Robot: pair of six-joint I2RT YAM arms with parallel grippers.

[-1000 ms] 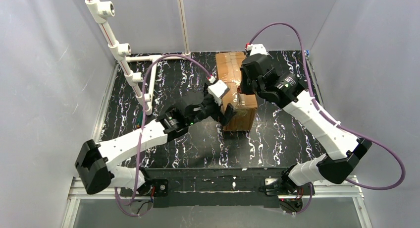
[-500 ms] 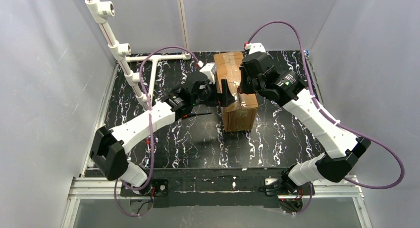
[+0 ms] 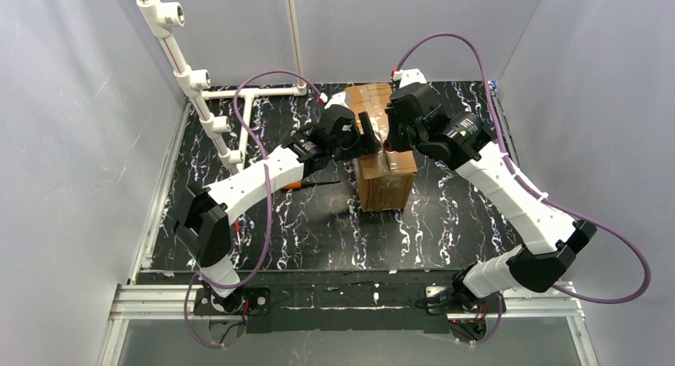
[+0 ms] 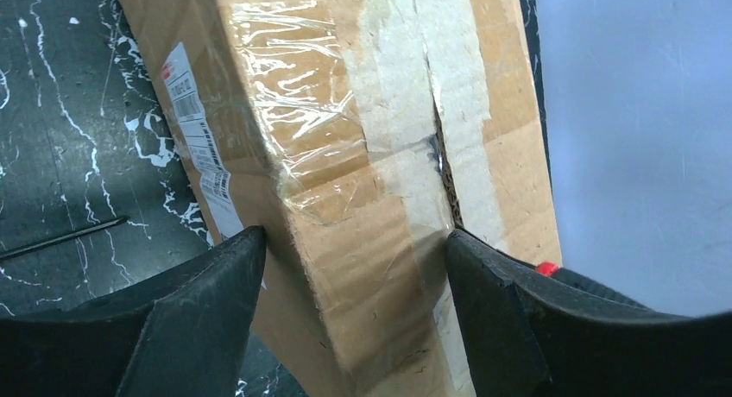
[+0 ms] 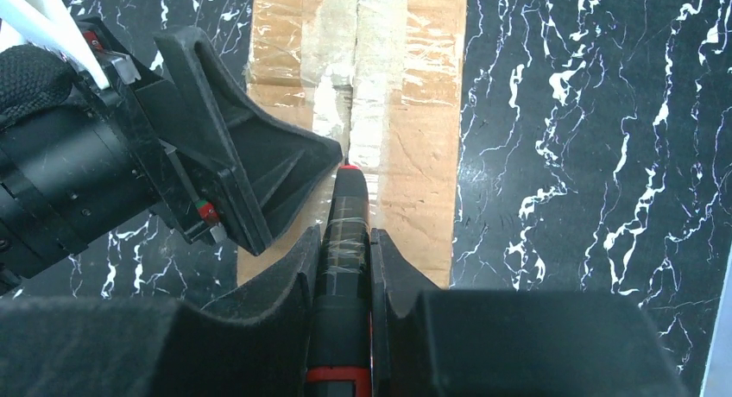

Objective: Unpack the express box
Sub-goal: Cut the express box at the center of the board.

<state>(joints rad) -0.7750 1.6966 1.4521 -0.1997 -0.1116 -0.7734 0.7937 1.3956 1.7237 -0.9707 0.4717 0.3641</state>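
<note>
Left gripper (image 4: 352,246) moved farther along express box (image 3: 388,183) | astride its left top edge, grip we cannot tell | right gripper (image 5: 345,252) pinches cutter (image 5: 347,209), tip on lengthwise seam (image 5: 356,103).

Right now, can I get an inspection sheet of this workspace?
Surface: black, white-veined table.
Job's things: express box lying flat, tape seam facing up and partly split.
Clutter: white pipe frame at the left; orange-handled screwdriver on the table.
Grippers: left gripper open, astride the box's edge; right gripper shut on a cutter, tip at the seam.
Cables: purple cables arch over both arms.
Surroundings: plain grey walls.
</note>
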